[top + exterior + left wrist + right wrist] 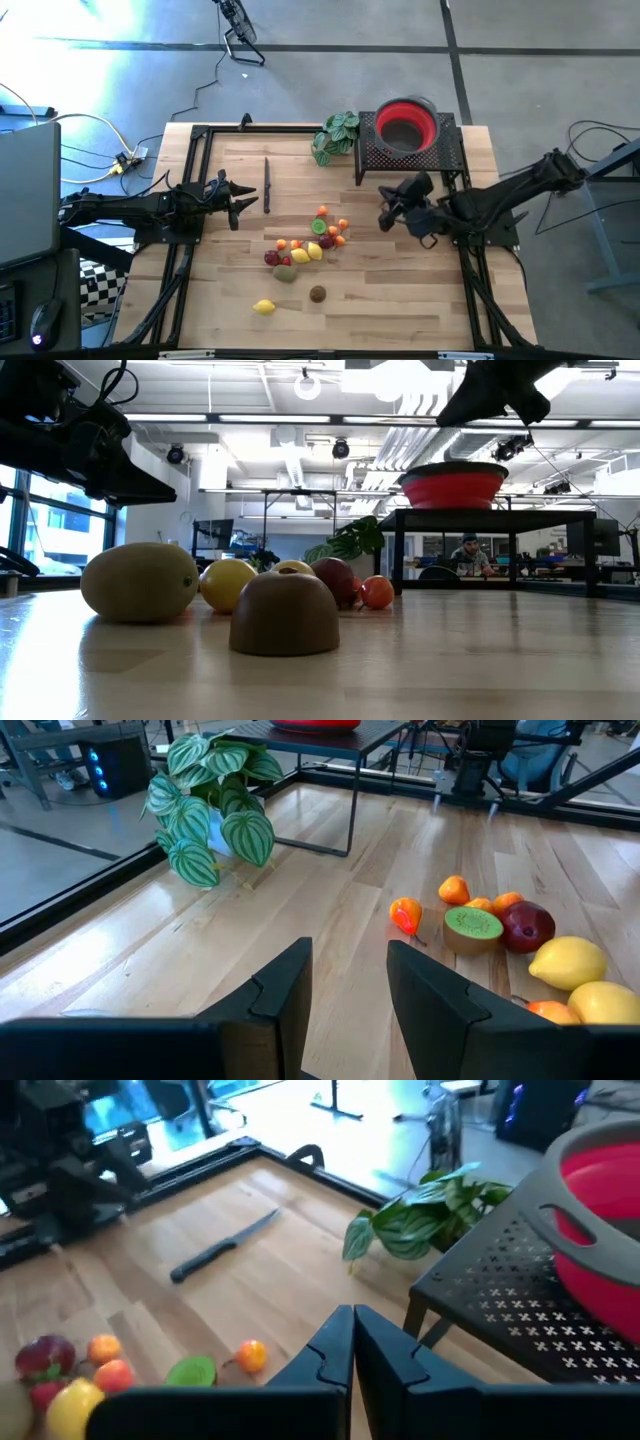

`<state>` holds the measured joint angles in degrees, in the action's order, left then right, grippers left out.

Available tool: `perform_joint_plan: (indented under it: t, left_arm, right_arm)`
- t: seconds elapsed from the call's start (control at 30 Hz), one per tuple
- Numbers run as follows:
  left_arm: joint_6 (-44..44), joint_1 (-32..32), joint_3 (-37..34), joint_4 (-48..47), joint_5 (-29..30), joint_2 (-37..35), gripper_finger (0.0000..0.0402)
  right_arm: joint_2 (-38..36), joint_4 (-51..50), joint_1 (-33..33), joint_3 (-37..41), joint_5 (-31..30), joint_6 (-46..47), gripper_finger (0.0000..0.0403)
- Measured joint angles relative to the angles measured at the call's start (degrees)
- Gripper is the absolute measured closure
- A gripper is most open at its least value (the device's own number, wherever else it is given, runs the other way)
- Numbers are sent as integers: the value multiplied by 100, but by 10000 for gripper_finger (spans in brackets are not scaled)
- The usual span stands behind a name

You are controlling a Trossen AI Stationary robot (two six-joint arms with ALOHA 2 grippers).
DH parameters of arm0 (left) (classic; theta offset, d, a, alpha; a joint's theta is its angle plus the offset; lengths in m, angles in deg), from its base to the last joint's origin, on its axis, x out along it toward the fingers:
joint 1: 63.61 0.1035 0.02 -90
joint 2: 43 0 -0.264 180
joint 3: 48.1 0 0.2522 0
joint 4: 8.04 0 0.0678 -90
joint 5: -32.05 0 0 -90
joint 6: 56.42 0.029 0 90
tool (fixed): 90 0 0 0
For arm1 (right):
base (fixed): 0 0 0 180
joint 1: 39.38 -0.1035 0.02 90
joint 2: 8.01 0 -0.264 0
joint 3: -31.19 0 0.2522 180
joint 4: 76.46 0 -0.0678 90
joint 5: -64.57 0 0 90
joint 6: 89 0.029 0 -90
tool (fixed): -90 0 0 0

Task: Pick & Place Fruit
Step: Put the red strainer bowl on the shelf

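**Q:** Where did the fruit [308, 248] lie, and which arm was nearer?

**A:** Toy pieces sat heaped mid-table [420, 300], between the two arms. The left gripper [240, 203] pointed across the boards toward the pile's near edge, well short of it; the right gripper [385, 212] hovered just past the pile's far side, beside the black stand [450, 150] carrying the red bowl [406, 123]. The right looked slightly nearer. The pile stretched diagonally from front left to back right, a loose cluster.

**Q:** And the fingers?

**A:** The left pair [280, 995] stood partly apart with nothing between them. The right pair [330, 1350] were pressed together, empty.

**Q:** How did the fruit look?

**A:** The largest was a green-brown oval fruit at the heap's front left; a lemon [264, 307] lay alone toward the front edge, a brown piece [317, 293] near it. In the heap were two more lemons, a dark red apple [527, 925], a halved kiwi [472, 926] face up, then small orange pieces [406, 913]. A knife [267, 185] and a leafy plant [336, 136] lay apart, toward the back
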<state>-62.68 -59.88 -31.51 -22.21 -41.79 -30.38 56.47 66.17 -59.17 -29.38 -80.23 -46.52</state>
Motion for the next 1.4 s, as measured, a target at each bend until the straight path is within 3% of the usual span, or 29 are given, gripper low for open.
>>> perform_joint_plan:
  t: [0.73, 1.0, 1.23, 1.4]
  left_arm:
    - [-60, 0, -2, 24, 0, -1, 274]
    - [-163, 0, -2, 24, -4, -1, 274]
    - [-153, 0, -2, 3, -7, -2, 274]
    - [-153, 0, 0, -50, -15, -2, 274]
  right_arm:
    - [1582, 170, -1072, 6, -101, 1660, 400]
    - [2136, 680, -1328, 4, -1279, 2228, 400]
    - [2638, 839, -1385, 6, -1543, 1998, 400]
    - [2648, 957, -1519, 6, -2875, 2028, 400]
